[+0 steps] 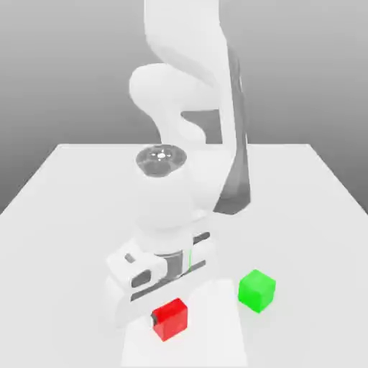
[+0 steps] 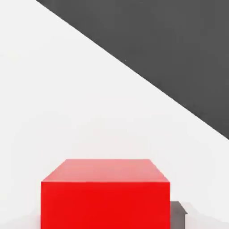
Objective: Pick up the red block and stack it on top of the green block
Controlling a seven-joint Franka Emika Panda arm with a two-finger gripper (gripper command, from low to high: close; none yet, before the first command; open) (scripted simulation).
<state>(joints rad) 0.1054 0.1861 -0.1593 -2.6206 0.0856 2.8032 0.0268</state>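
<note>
The fingers (image 2: 178,217) grasp the red block (image 1: 170,320), on the counter (image 1: 72,215) at eight o'clock from the green block (image 1: 256,290) in the exterior view. It looks light, rigid, perhaps slippery; opposite side faces suit gripping.

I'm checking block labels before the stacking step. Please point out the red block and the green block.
Red block (image 1: 171,320): exterior view, on its side face.
Green block (image 1: 256,290): exterior view, near the middle of its visible faces.

Pale table (image 1: 287,208) — the green block (image 1: 256,291) and the red block (image 1: 170,320) on it
</note>
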